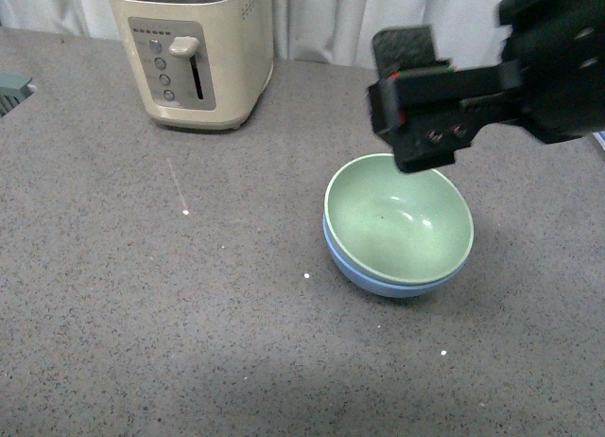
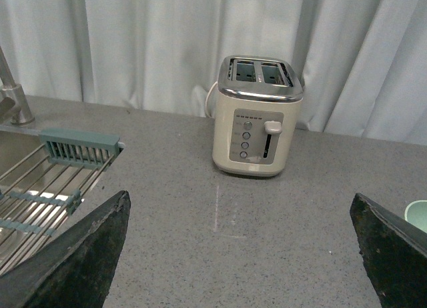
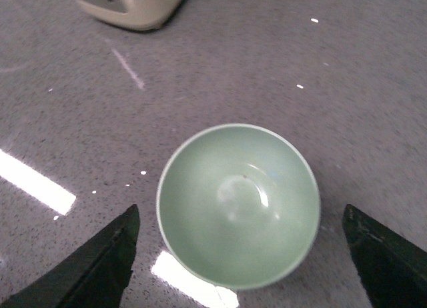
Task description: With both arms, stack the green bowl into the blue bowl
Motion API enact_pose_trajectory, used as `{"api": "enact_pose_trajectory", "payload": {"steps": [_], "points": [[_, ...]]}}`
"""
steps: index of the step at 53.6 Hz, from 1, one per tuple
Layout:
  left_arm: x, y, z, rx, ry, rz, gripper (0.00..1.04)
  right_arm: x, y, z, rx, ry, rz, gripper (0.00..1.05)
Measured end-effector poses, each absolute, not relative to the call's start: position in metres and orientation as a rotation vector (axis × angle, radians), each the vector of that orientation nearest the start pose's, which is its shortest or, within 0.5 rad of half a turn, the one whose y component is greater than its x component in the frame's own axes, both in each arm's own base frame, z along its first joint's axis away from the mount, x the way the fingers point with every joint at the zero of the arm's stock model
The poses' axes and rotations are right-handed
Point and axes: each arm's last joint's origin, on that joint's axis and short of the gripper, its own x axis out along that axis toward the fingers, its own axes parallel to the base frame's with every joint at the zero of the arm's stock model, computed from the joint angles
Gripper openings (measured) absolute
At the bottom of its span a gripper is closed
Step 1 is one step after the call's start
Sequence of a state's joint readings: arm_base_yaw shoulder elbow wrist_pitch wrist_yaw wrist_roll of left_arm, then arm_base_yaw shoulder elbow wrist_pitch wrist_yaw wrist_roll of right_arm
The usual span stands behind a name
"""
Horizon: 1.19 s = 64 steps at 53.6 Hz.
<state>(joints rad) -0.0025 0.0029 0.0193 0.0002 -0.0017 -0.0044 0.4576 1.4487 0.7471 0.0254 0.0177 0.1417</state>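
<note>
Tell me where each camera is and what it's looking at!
Front view: sits on the robot's body, looks down at the counter, the green bowl nested in the blue bowl, and the toaster; the right gripper shows.
Left wrist view: looks across the counter at the toaster and a sink rack; left gripper fingertips show.
Right wrist view: looks straight down into the green bowl; right gripper fingertips show.
Shared: all three catch the toaster.

The front view is looking down from the robot's body onto the desk [image 1: 142, 314], with the toaster [image 1: 194, 49] at the far edge. The left wrist view is facing that toaster [image 2: 259, 115] level, from farther off. The right wrist view is looking straight down, close above the green bowl [image 3: 238, 205], sharing it with the front view [image 1: 397, 219].
</note>
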Motion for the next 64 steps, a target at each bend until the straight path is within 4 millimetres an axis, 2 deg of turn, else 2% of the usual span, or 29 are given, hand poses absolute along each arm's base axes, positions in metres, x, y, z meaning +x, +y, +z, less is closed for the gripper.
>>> {"api": "enact_pose_trajectory", "payload": {"steps": [2,4,10,13,20,22,28,33,36,52,64], "points": [[0.097,0.000,0.170,-0.004,-0.017,-0.001,0.98,0.252,0.118,0.192,0.000,0.685,0.322,0.96],[0.097,0.000,0.170,-0.004,-0.017,-0.001,0.98,0.247,0.111,0.190,0.021,0.683,0.277,0.98],[0.097,0.000,0.170,-0.004,-0.017,-0.001,0.98,0.227,0.089,0.182,0.070,0.690,0.158,0.96],[0.097,0.000,0.170,-0.004,-0.017,-0.001,0.98,0.210,0.078,0.177,0.109,0.688,0.108,0.96],[0.097,0.000,0.170,-0.004,-0.017,0.000,0.98,0.189,0.064,0.165,0.149,0.705,0.027,0.96],[0.097,0.000,0.170,-0.004,-0.016,-0.001,0.98,0.191,0.061,0.152,0.108,0.583,-0.019,0.89],[0.097,0.000,0.170,-0.004,-0.017,-0.003,0.98,0.179,0.050,0.137,0.036,0.325,0.001,0.73],[0.097,0.000,0.170,-0.004,-0.015,-0.002,0.98,0.171,0.040,0.155,0.041,0.073,0.004,0.57],[0.097,0.000,0.170,-0.004,-0.017,-0.002,0.98,0.168,0.036,0.164,0.037,0.010,0.007,0.48],[0.097,0.000,0.170,-0.004,-0.017,-0.002,0.98,0.147,0.019,0.161,-0.001,0.022,0.006,0.01],[0.097,0.000,0.170,-0.004,-0.017,-0.002,0.98,0.137,0.012,0.163,0.000,0.011,0.004,0.01]]}}
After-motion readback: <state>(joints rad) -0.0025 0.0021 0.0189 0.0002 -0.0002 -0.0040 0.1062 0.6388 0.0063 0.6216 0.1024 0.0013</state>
